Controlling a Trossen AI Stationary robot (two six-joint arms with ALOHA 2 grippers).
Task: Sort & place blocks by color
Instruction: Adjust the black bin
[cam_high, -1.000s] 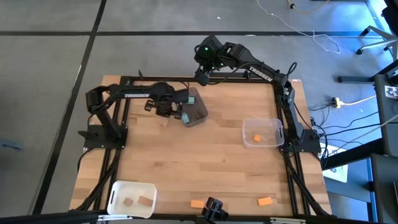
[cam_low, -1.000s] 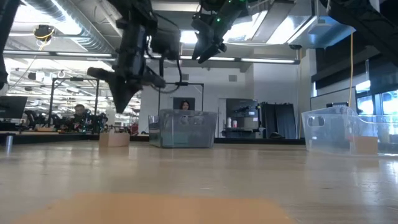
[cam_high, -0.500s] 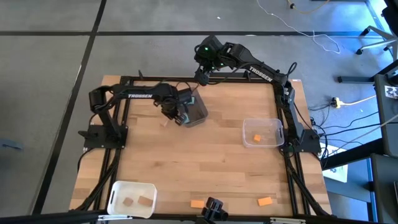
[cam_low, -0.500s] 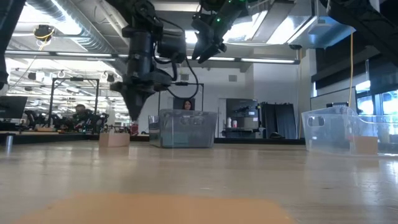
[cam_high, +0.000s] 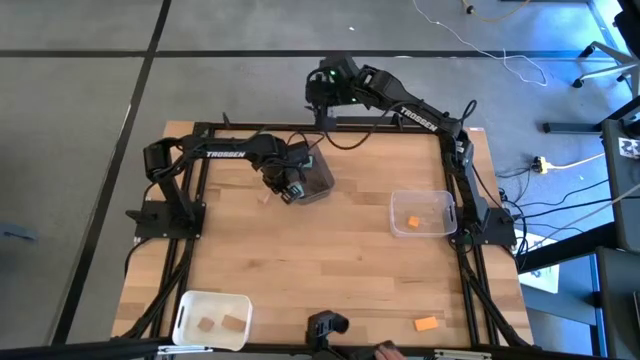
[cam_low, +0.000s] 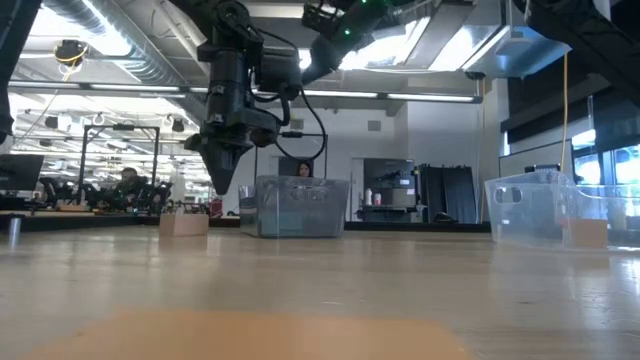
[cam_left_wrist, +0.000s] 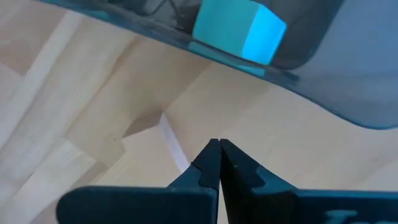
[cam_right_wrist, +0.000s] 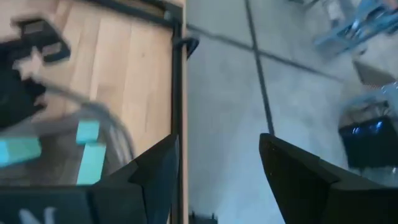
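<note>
Hovering left claw (cam_high: 289, 187): upper middle of the high view, at the left edge of the dark grey bin (cam_high: 314, 178); fingers (cam_left_wrist: 211, 163) pressed together with nothing between them, tips pointing down at bare wood.
Right claw (cam_high: 322, 93): top centre of the high view, past the tabletop's far edge and above the grey floor; fingers (cam_right_wrist: 155, 168) part open, empty.
Teal blocks (cam_left_wrist: 239, 31): inside the dark grey bin; one fills the top of the left wrist view, others show at the lower left of the right wrist view (cam_right_wrist: 87, 132).
Orange blocks: one (cam_high: 414, 222) in the clear bin (cam_high: 424, 213) at right of centre; another (cam_high: 426, 323) loose on the wood near the bottom edge.
Tan blocks (cam_high: 221, 322): two in the white bin (cam_high: 211, 319) at lower left; one more (cam_low: 183, 223) stands on the wood at left in the low view.
Tabletop (cam_high: 330, 270): pale planked wood inside a black frame, seams running across.
Room: grey floor marked with dark lines; cables at upper right of the high view; the low view shows ceiling ducts, strip lights, workbenches and a seated person (cam_low: 126, 178) far left.
</note>
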